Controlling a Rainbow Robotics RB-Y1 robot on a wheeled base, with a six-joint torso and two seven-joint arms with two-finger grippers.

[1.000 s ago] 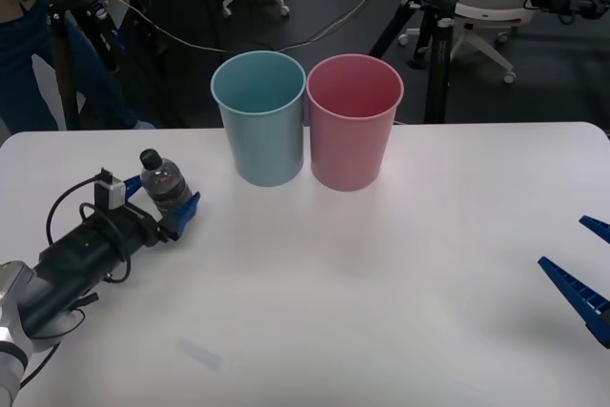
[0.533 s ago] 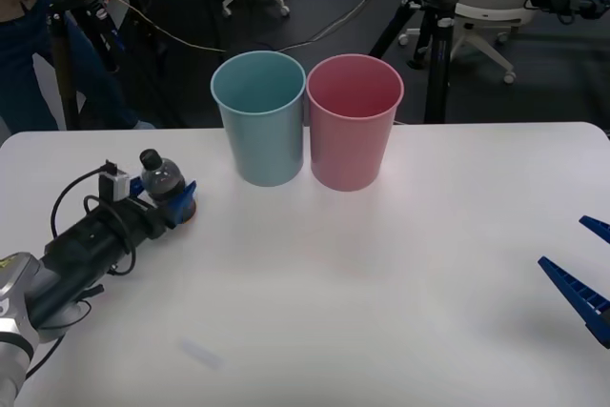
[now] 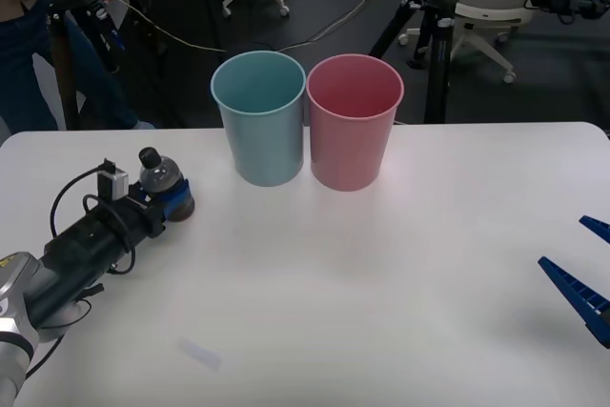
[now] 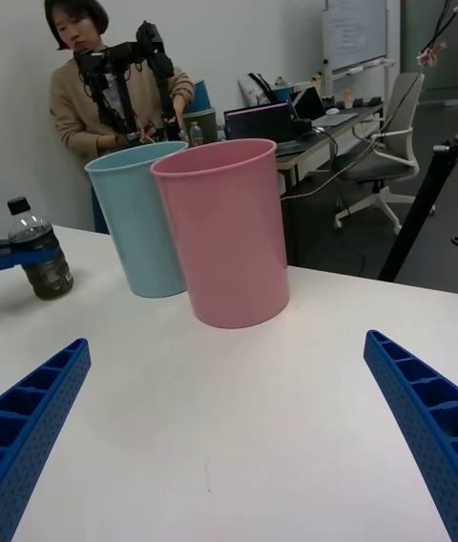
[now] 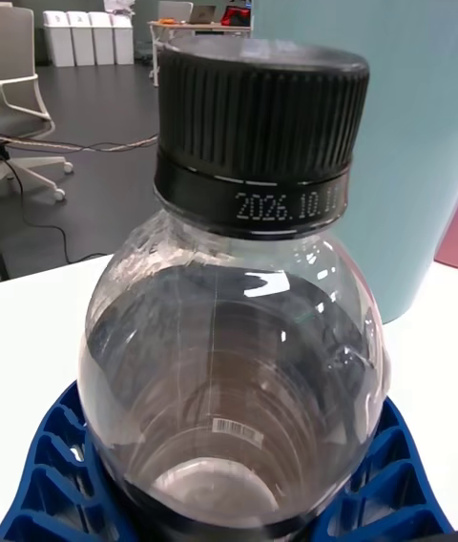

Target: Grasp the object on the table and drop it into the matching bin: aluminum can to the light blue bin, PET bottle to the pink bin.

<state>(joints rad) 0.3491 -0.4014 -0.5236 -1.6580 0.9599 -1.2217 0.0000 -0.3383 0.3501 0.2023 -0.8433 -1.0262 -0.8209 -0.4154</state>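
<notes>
The PET bottle [image 3: 160, 176], small and clear with a black cap and dark liquid, stands near the left side of the white table [image 3: 381, 264]. My left gripper [image 3: 172, 202] is shut on its lower body; in the left wrist view the blue fingers [image 5: 48, 489] hug the PET bottle [image 5: 239, 351] on both sides. The light blue bin [image 3: 259, 121] and the pink bin [image 3: 353, 126] stand side by side at the table's far middle, to the right of the bottle. My right gripper [image 3: 583, 259] rests open at the right edge, its fingers [image 4: 38, 399] spread wide, facing the pink bin [image 4: 229, 227].
Bare tabletop stretches between the bottle and the bins and across the front. Behind the table stand a black tripod [image 3: 434, 35] and office chairs [image 3: 481, 7]. Cables loop over my left wrist [image 3: 95, 226].
My left gripper pushed forward and its fingers closed around the bottle's lower body. The bottle stays at about the same spot. The right arm has not moved.
</notes>
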